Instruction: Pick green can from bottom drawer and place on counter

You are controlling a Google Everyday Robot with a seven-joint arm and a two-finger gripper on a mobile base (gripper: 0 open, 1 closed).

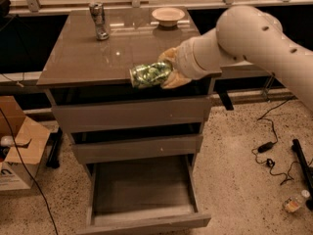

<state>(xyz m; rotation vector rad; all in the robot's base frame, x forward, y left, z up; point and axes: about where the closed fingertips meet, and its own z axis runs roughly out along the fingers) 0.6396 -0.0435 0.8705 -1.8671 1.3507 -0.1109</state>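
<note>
Obs., arm at cabinet:

- Gripper [165, 71] sits at the front edge of the counter [88, 53], right of centre. Its two tan fingers [172, 80] are closed around the green can [149, 75], one above it and one below.
- The can lies on its side in that grip, long axis roughly left to right, free end pointing left. It shows against the counter's front lip. Cannot tell whether it touches the top or hangs just over it.
- The white arm [249, 33] reaches in from the right, across the counter's right front corner.
- The bottom drawer [146, 223] is pulled well out towards the floor in front, with its inside floor in plain sight. The can is well apart from it, up at counter level.
- The two upper drawers, top [132, 114] and middle [139, 148], each stand slightly proud of the cabinet face.
- At the far edge of the counter: a silver can [99, 21] on the left and a cream bowl [167, 16] to its right, both well apart from the green can.
- Floor: an open cardboard box [19, 146] left of the cabinet, a dark cable [268, 148] to the right, and a small bottle [295, 202] lying near the right edge.
</note>
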